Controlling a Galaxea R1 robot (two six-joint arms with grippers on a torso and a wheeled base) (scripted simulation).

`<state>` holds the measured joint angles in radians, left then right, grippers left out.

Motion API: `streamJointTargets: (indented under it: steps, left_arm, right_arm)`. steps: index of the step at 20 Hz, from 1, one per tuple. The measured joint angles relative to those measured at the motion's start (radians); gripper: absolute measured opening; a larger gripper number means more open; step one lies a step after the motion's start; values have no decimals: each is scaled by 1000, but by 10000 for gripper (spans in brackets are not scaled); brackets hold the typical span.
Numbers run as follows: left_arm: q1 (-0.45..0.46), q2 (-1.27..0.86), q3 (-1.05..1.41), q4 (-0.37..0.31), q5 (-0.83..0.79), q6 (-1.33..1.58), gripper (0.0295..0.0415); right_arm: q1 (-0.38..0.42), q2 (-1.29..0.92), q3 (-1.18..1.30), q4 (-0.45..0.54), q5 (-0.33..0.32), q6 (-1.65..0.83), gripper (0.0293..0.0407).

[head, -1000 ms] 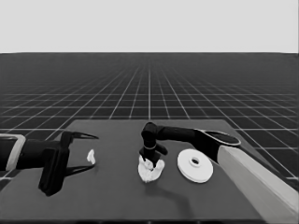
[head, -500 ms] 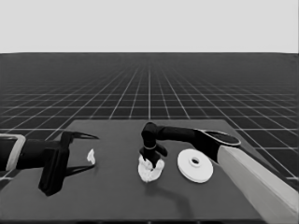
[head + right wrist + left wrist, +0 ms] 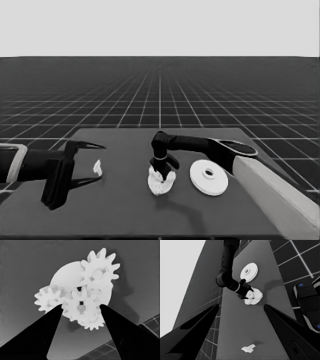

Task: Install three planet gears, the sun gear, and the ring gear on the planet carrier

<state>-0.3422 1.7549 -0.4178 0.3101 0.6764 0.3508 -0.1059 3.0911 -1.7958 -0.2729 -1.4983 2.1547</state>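
Note:
The smaller round part (image 3: 161,184), the planet carrier (image 3: 67,275), lies mid-table with planet gears on it: one (image 3: 101,269) at its edge, another (image 3: 47,300) on the opposite side, a third (image 3: 94,324) half hidden. My right gripper (image 3: 163,172) points down over it, and in the right wrist view this gripper (image 3: 81,305) is shut on a fourth gear (image 3: 80,312) at the carrier's centre. The larger round part (image 3: 209,177), the ring gear, lies flat just right of them. My left gripper (image 3: 101,160) waits open at the table's left end.
A thin white piece (image 3: 97,168) lies on the table between the left gripper's fingers, not held, and shows again as a thin white piece (image 3: 248,348) in the left wrist view. Dark machinery with blue lights (image 3: 307,302) stands past the table's edge.

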Motion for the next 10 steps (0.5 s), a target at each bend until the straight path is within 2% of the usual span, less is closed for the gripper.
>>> streamJointTargets:
  steps: [10]
  left_arm:
    - [0,0,0,0,0,0,385]
  right_arm:
    - [0,0,0,0,0,105,310]
